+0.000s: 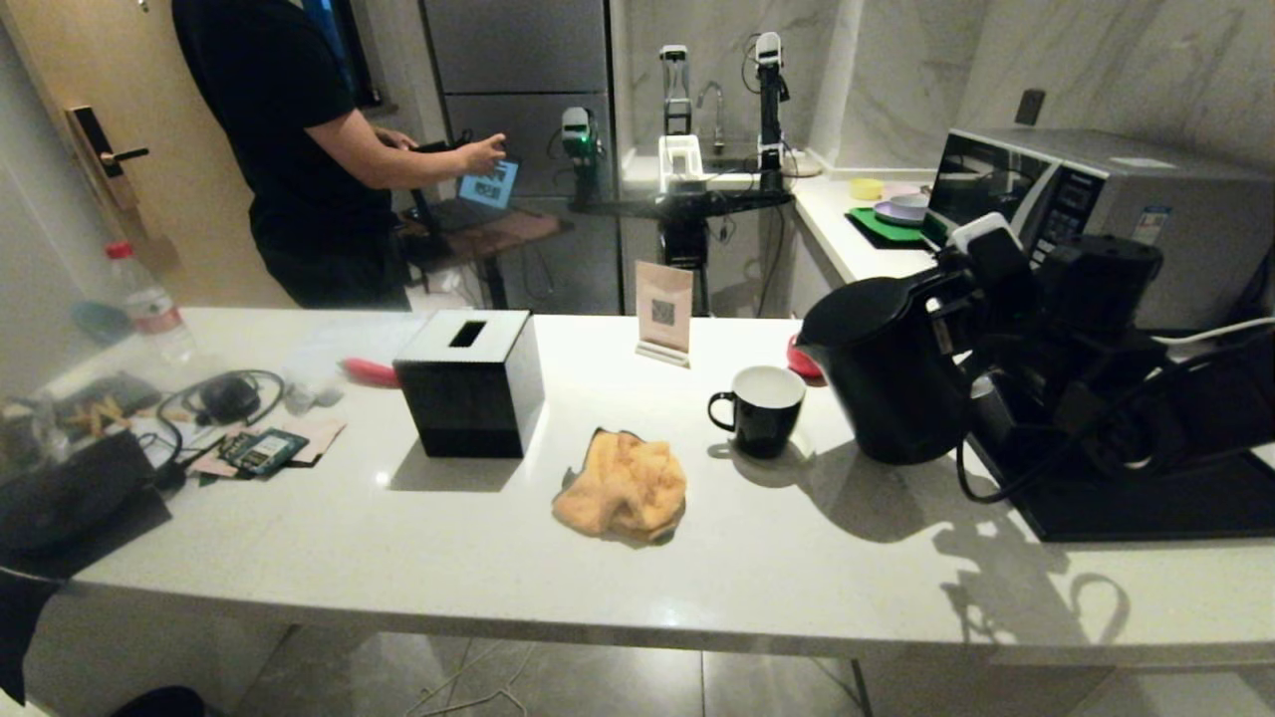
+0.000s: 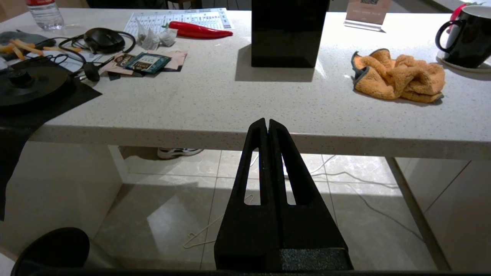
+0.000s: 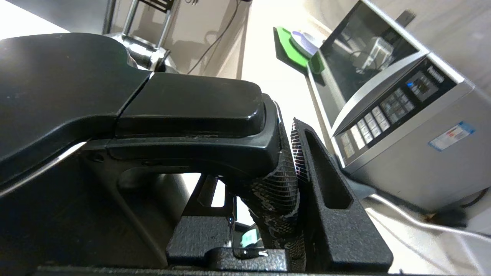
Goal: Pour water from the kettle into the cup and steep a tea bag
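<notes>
black kettle is held up off the counter just right of the cup; right gripper jaws clamp its handle. next, tip toward the cup. left gripper idle, jaws together.

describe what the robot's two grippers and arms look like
Both grippers are matte black with long, tapered fingers that have slot cut-outs: the left gripper and right gripper. The right's inner pads carry a shiny mesh-textured wrap. The right arm is bulky, black, with a white-topped module and black cables.
</notes>
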Motion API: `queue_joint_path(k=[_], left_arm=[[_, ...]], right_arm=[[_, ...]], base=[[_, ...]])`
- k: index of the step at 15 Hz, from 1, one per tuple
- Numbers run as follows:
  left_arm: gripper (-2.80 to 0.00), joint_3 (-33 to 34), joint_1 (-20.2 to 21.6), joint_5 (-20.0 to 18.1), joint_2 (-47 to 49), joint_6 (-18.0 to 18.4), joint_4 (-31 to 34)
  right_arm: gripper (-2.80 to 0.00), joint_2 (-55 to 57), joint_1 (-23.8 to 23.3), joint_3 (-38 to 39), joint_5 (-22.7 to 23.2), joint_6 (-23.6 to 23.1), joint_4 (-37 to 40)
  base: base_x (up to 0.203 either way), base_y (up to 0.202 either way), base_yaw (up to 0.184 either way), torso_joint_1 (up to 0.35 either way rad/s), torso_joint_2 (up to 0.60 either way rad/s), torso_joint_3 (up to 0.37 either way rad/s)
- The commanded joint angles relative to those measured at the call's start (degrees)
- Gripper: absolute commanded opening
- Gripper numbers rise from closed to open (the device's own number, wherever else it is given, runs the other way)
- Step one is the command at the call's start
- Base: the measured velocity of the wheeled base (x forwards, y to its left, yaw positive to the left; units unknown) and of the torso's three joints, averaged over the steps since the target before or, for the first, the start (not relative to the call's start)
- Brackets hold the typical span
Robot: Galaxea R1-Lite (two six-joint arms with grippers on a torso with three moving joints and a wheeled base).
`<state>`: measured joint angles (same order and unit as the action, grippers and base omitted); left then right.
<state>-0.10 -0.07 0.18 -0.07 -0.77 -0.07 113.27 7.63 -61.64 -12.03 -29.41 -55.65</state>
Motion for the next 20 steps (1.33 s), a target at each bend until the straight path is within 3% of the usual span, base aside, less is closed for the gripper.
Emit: queue_joint_path(k=[1,20], left_arm=[[-2.8,0.01,-0.01,-0.01,0.07,-0.02,-0.01],[-2.8,0.01,-0.01,-0.01,0.07,-0.02,-0.01]], right_arm=[[-2.8,0.98,0.02,-0.84,-0.01,-1.25,-0.58],[-2.8,3.54,2.39,-4.63,0.35,-13.02,-1.13]], base=[[0.0,0.0,0.0,0.0,0.0,0.0],[0.0,0.0,0.0,0.0,0.0,0.0]])
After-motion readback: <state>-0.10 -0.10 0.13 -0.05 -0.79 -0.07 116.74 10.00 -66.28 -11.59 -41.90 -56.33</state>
